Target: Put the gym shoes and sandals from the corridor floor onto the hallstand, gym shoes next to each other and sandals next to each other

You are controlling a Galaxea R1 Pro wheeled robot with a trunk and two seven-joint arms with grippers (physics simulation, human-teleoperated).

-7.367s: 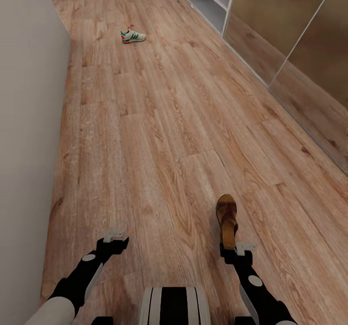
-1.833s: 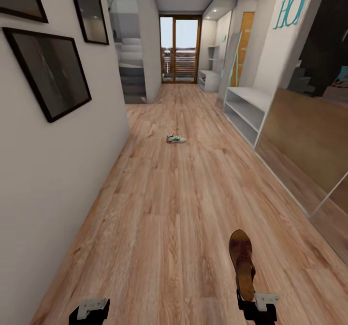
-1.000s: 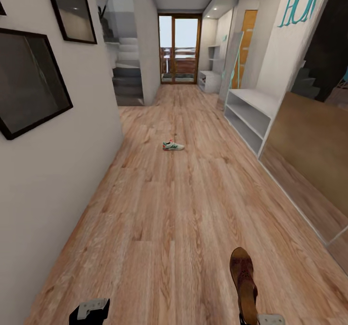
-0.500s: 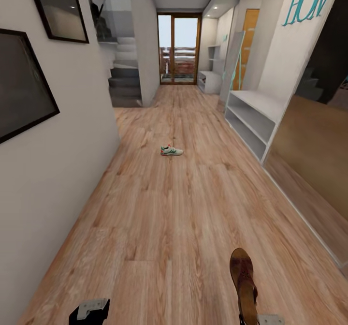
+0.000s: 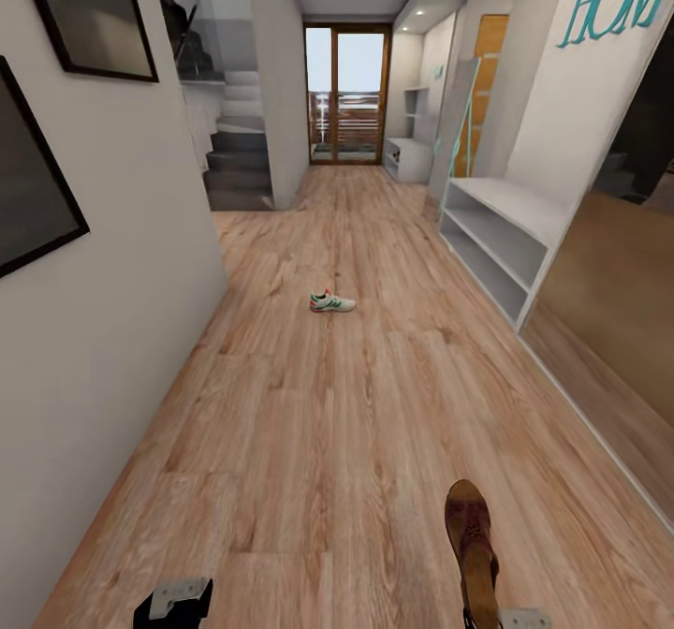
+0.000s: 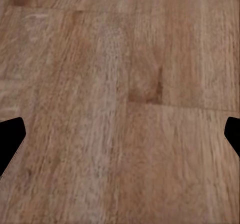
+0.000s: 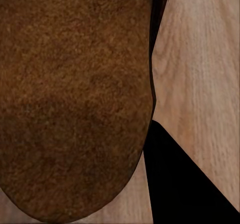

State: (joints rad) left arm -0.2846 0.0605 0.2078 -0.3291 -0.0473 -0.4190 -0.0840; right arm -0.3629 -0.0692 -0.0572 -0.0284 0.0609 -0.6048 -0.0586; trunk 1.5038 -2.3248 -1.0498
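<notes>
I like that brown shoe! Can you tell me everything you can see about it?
The sandal is dark brown and looks like suede or leather, with a rounded toe. It is held in the right claw at its heel end, off the wooden floor, toe pointing forward down the corridor. Up close its brown surface looks fuzzy and speckled.

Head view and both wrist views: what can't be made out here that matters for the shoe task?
- Right gripper, head view: cut off by the bottom edge, so its grip on the sandal can't be confirmed.
- Sandal, right wrist view: so close that its strap and sole are not distinguishable.
- Gym shoe, head view: too small for detail.
- Hallstand, head view: tier interiors partly hidden by its own top.
- Left gripper, left wrist view: fingertips cut by the side edges.
</notes>
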